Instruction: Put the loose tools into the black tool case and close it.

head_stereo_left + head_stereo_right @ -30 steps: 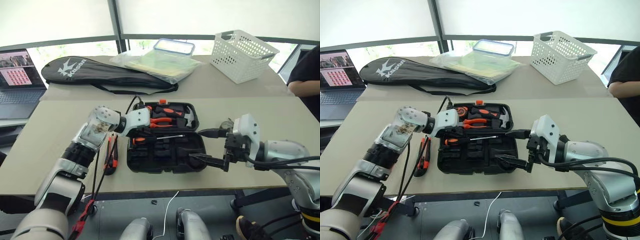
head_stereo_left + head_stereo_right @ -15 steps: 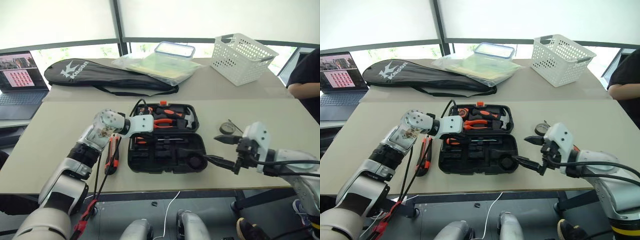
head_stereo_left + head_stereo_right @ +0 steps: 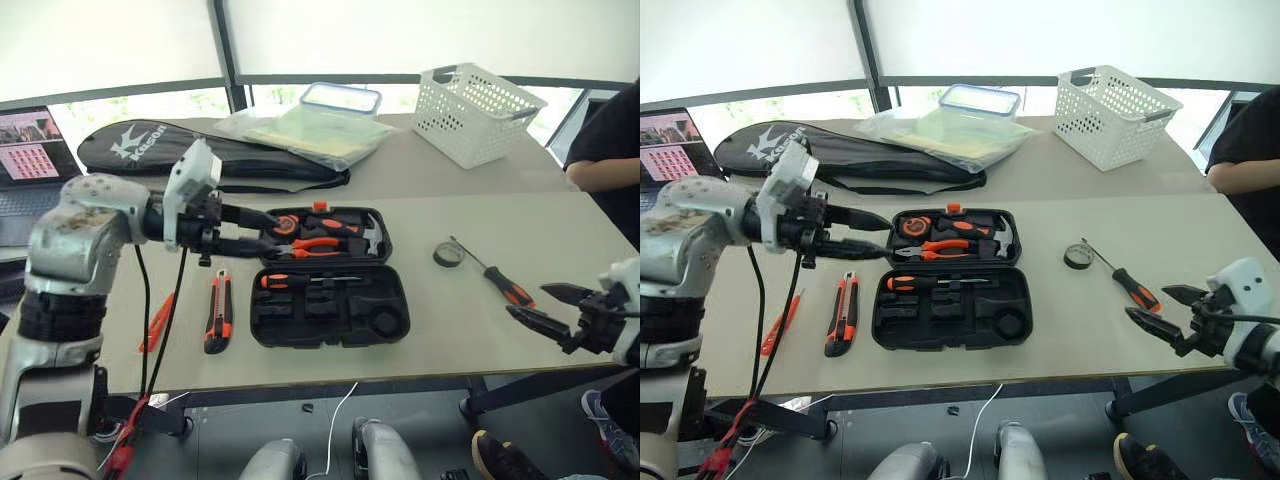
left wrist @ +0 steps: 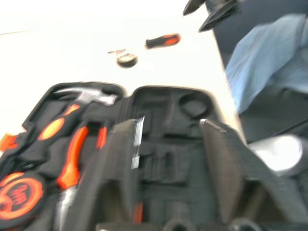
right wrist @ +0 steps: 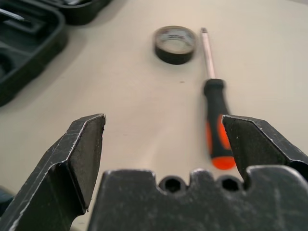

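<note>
Worktop (image 3: 120,310): we see the black tool case (image 3: 330,312) lying open, windows behind.
Left tool (image 3: 268,232): fingers apart, empty, above case lid.
Right tool (image 3: 545,310): wide apart, empty.

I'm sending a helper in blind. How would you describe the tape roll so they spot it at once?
Start at the open black tool case mid-table and look toward the white basket's side. The tape roll lies flat beside a screwdriver's metal tip; it is the only small dark ring there.
</note>
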Controlling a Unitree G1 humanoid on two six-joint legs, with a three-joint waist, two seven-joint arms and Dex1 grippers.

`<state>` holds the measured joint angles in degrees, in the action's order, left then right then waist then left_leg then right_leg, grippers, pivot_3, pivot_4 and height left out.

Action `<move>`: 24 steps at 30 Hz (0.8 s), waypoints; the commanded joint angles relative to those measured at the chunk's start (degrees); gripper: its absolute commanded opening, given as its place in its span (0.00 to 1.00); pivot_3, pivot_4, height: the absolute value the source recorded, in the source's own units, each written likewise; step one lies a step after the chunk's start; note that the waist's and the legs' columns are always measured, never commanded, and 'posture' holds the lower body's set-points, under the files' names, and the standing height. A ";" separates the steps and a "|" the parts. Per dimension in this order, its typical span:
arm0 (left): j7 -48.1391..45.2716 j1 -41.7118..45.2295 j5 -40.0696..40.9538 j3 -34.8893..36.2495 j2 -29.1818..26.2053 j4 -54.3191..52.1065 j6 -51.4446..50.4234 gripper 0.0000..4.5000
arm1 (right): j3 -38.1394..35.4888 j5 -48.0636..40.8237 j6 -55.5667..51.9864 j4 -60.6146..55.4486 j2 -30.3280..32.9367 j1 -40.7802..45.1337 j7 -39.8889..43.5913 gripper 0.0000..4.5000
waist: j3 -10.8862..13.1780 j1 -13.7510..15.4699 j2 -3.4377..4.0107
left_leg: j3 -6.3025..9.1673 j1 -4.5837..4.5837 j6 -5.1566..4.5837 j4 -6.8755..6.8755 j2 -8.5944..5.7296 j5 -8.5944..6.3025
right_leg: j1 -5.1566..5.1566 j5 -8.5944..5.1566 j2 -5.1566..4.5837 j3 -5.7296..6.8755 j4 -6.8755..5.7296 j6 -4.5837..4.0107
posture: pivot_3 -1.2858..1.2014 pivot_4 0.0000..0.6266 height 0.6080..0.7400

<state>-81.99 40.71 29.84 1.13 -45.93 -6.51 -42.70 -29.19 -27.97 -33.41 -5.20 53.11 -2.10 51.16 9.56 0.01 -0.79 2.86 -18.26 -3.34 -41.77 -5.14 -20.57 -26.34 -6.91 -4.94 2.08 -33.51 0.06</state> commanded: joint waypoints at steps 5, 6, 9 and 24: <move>1.94 -4.55 4.81 1.73 -4.14 -9.11 -2.09 0.99 | 12.34 8.32 6.67 17.65 0.97 15.15 1.48 1.00 | 0.04 -0.03 -0.05 | 0.00 0.02 0.04 0.02 0.00 0.03 | 0.01 0.01 0.08 0.00 0.01 -0.03 | 0.52 0.24 1.00; 1.79 -5.44 4.64 1.65 -4.97 -9.59 -1.66 0.99 | 13.80 9.16 7.22 19.70 0.60 16.70 1.69 1.00 | 0.04 -0.09 -0.05 | 0.02 0.02 0.05 0.02 0.01 0.03 | 0.01 0.02 0.06 -0.01 -0.02 -0.05 | 0.52 0.24 1.00; 1.04 -8.11 5.16 2.10 -7.72 -11.16 -1.17 0.99 | 17.40 12.16 9.84 26.20 -0.87 20.82 0.81 1.00 | 0.04 -0.27 -0.01 | 0.03 -0.02 0.07 0.08 0.02 0.04 | -0.07 0.01 -0.06 -0.10 0.01 -0.09 | 0.52 0.24 1.00; 4.09 -11.17 7.52 3.14 -10.76 -13.66 -0.93 1.00 | 14.95 10.63 9.85 30.36 -1.31 26.74 1.84 0.23 | 0.06 -0.69 0.03 | 0.07 -0.12 0.08 0.15 0.03 0.04 | -0.13 0.03 -0.18 -0.01 0.23 -0.09 | 0.52 0.24 1.00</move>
<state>-78.08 29.23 36.18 2.50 -55.67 -18.66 -44.14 -11.45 -15.76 -23.67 27.45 49.90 21.69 53.12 9.62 -0.68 -0.76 2.93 -18.39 -3.26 -41.61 -5.11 -20.53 -26.47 -6.87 -5.11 2.07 -33.27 -0.02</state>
